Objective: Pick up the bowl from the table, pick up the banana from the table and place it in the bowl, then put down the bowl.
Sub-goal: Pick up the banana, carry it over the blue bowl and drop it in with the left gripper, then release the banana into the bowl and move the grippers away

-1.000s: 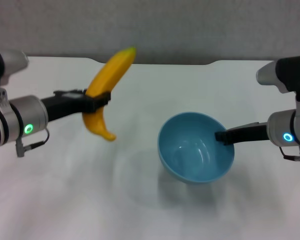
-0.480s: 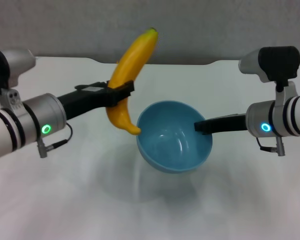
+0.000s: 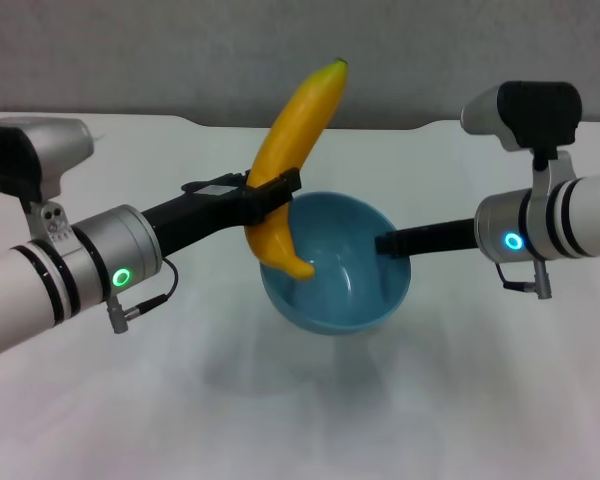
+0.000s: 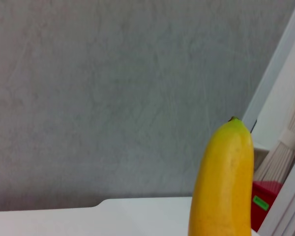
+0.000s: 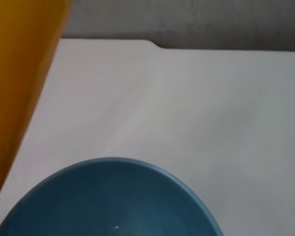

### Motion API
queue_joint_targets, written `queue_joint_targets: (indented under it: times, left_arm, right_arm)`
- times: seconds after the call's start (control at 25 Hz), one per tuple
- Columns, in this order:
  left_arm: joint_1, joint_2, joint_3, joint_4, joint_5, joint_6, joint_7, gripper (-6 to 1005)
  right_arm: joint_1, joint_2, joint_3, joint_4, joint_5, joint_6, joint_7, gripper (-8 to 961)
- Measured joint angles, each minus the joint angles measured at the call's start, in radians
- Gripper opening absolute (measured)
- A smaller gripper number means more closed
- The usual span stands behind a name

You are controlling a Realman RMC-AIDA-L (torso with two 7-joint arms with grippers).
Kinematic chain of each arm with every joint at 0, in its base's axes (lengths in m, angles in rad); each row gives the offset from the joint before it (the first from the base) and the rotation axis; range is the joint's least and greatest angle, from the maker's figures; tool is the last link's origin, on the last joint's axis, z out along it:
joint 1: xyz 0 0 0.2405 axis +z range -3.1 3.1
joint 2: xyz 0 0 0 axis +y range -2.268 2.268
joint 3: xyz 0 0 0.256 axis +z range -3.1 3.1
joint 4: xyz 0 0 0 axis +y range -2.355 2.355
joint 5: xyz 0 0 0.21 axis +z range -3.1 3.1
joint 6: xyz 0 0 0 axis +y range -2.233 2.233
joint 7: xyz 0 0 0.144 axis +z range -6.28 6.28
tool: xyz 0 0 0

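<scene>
In the head view my left gripper (image 3: 275, 192) is shut on the middle of the yellow banana (image 3: 302, 125), which stands nearly upright. The banana's lower end dips over the left rim of the light-blue bowl (image 3: 345, 275). My right gripper (image 3: 387, 243) is shut on the bowl's right rim and holds it above the white table (image 3: 480, 400), with a shadow underneath. The left wrist view shows only the banana's (image 4: 223, 182) upper end against the wall. Seen from the right wrist, the bowl (image 5: 113, 201) has the banana (image 5: 19, 73) beside it.
A grey wall stands behind the table, whose far edge has a shallow notch (image 3: 390, 127). A red object (image 4: 263, 196) and a pale curtain show past the table's end in the left wrist view.
Both arms have moved toward the middle. The bowl has shifted left and the banana right, so the banana's lower end now hangs over the bowl's rim rather than beside it.
</scene>
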Motion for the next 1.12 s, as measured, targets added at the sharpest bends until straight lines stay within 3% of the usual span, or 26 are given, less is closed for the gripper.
queue_joint_targets:
  times: [1.12]
  left_arm:
    - [-0.037, -0.001, 0.066, 0.062, -0.141, -0.005, 0.132, 638]
  right_arm:
    - [0.027, 0.003, -0.022, 0.002, 0.027, -0.001, 0.001, 43]
